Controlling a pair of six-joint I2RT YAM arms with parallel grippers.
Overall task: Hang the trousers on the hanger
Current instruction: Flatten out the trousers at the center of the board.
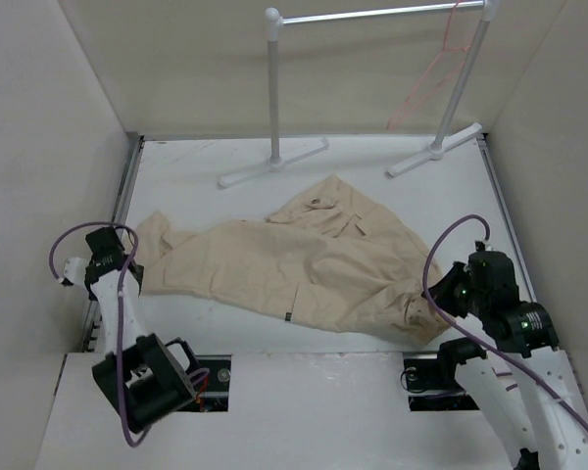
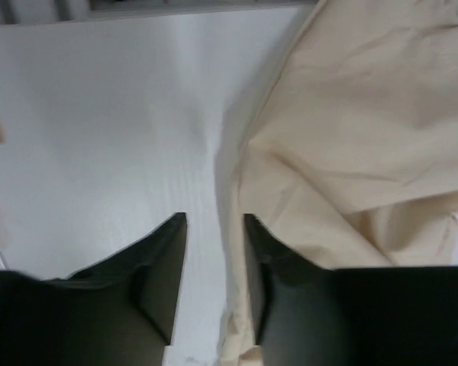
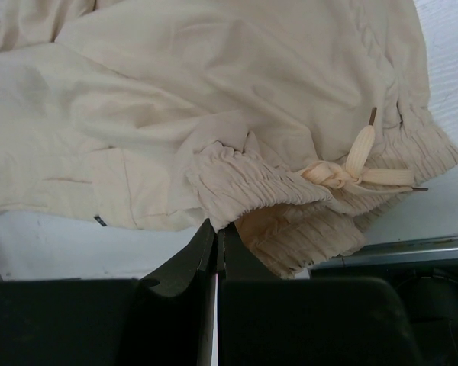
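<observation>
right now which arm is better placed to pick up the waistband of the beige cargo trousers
Right, probably. The right gripper is shut at the elastic drawstring waistband of the beige cargo trousers; the left gripper is open over the white table beside a fabric edge, no waistband in its view.

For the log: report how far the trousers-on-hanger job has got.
Done: nothing; the trousers lie spread on the table, and the hanger hangs bare on the rack. In hand: right gripper shut at the waistband, left gripper open by the cloth's edge. To do: lifting and hanging.

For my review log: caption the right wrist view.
Right gripper shut at the trousers' elastic waistband edge, drawstring knotted nearby.
</observation>
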